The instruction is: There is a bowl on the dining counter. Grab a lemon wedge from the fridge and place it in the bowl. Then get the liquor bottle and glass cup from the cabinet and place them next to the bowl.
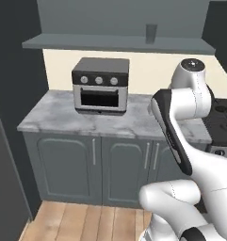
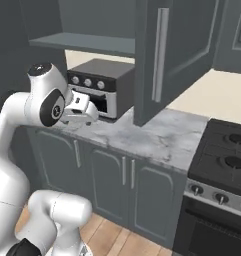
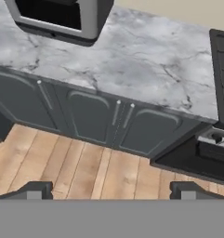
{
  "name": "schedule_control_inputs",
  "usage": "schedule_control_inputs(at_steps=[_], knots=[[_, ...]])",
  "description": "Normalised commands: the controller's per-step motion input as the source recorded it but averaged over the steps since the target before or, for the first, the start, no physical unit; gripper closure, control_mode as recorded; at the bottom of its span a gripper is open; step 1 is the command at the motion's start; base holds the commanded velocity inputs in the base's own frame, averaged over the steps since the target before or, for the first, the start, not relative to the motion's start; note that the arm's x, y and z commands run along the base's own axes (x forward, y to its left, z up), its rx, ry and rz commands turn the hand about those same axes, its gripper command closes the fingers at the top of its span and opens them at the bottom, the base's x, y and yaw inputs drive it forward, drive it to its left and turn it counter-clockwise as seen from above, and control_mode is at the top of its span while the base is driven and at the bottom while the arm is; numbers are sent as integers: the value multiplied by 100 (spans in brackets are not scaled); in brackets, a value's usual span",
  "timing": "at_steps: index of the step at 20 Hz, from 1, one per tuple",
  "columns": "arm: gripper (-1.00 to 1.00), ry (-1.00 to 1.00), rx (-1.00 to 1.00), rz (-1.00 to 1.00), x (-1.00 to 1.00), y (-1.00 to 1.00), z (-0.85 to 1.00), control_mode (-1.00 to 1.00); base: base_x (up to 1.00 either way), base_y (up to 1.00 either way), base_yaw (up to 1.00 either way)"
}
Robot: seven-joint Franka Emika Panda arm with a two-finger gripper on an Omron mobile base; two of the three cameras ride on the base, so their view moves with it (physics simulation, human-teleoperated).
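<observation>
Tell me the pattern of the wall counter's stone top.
Grey-and-white marbled stone countertop, clearest in the hand view.

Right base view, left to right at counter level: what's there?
Robot arm → gripper → toaster oven → open cabinet door → bare marble counter → stove.

**Wall counter and its neighbours**

A toaster oven (image 1: 100, 85) stands on the marbled wall counter (image 1: 63, 120), towards its far left. Base cabinets (image 1: 93, 169) with silver handles sit below. A black stove (image 2: 224, 160) adjoins the counter's right end. Wooden floor (image 3: 62, 162) lies near.
</observation>
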Motion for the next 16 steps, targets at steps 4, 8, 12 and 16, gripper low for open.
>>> schedule_control_inputs(at_steps=[4, 8, 12, 16], knots=[[-100, 0, 0, 0, 0, 0, 0, 100, 46, 43, -45], [-100, 0, 0, 0, 0, 0, 0, 100, 45, 41, -24], [-100, 0, 0, 0, 0, 0, 0, 100, 73, 22, -6], [-100, 0, 0, 0, 0, 0, 0, 100, 86, 0, -1]])
